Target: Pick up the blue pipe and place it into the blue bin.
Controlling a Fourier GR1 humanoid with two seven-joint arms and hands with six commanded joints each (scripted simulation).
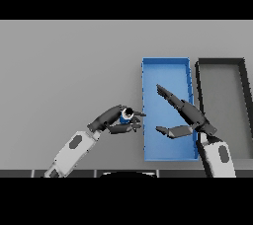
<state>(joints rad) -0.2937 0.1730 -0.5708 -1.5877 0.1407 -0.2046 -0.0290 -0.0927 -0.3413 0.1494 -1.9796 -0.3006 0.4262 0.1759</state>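
The blue pipe (125,117) is a small blue piece with a pale end, held between the fingers and thumb of my left hand (109,121), just left of the blue bin (146,78). The bin is a long blue tray running away from me at centre right. My right hand (190,118) hovers over the bin's near half, its fingers straight and pointing up-left, thumb spread apart, holding nothing. Most of the pipe is hidden by the left hand's fingers.
A dark grey bin (245,95) of similar size stands right of the blue bin, along the view's right edge. Grey tabletop (69,66) stretches to the left and far side.
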